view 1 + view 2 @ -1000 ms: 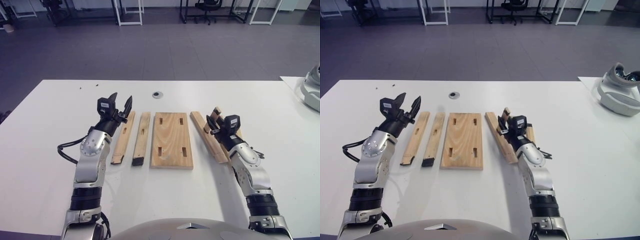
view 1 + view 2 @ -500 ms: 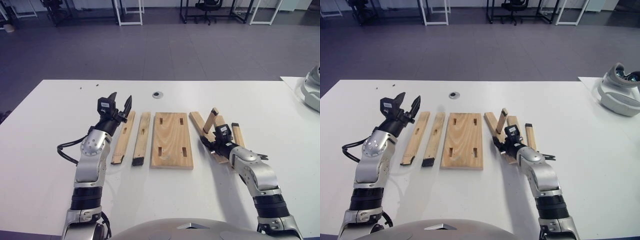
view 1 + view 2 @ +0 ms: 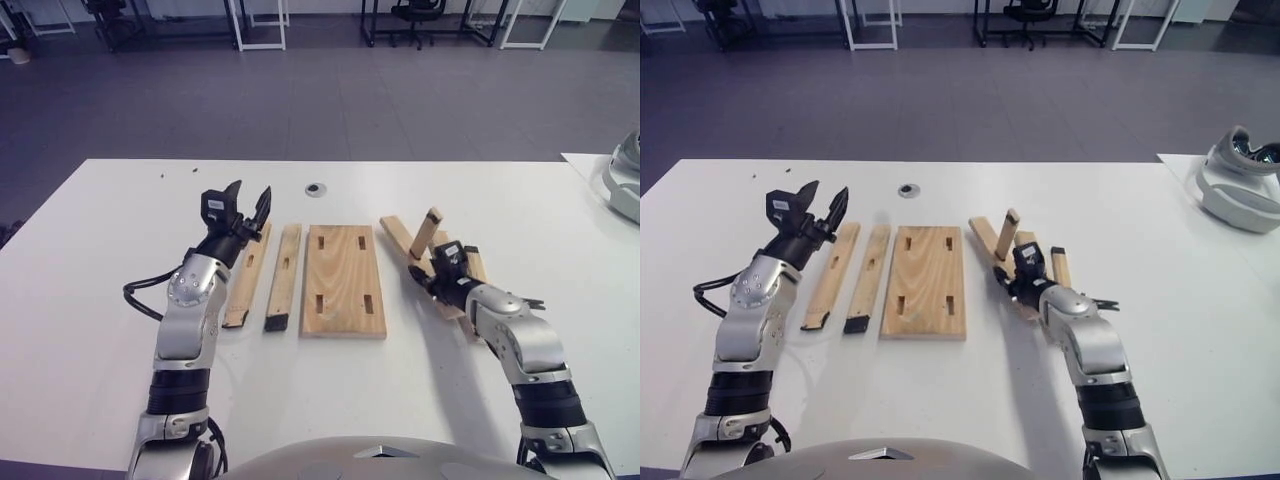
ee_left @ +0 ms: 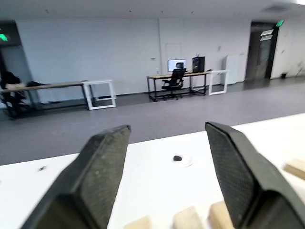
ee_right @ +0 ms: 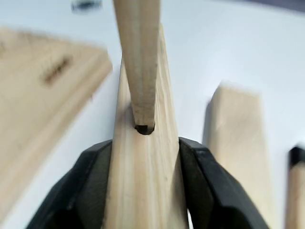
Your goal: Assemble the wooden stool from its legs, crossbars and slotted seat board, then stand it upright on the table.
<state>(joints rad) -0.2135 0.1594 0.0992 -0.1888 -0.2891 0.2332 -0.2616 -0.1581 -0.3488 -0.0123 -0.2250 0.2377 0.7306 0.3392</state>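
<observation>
eyes: downward, sharing table [image 3: 80, 300] | left wrist: outward | right wrist: near wooden bar [image 5: 143, 191]

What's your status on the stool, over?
Left gripper open, above the far-left leg. Right gripper shut on right-side leg, crossbar standing in its slot. Seat board flat, centre. Loose pieces close alongside.
</observation>
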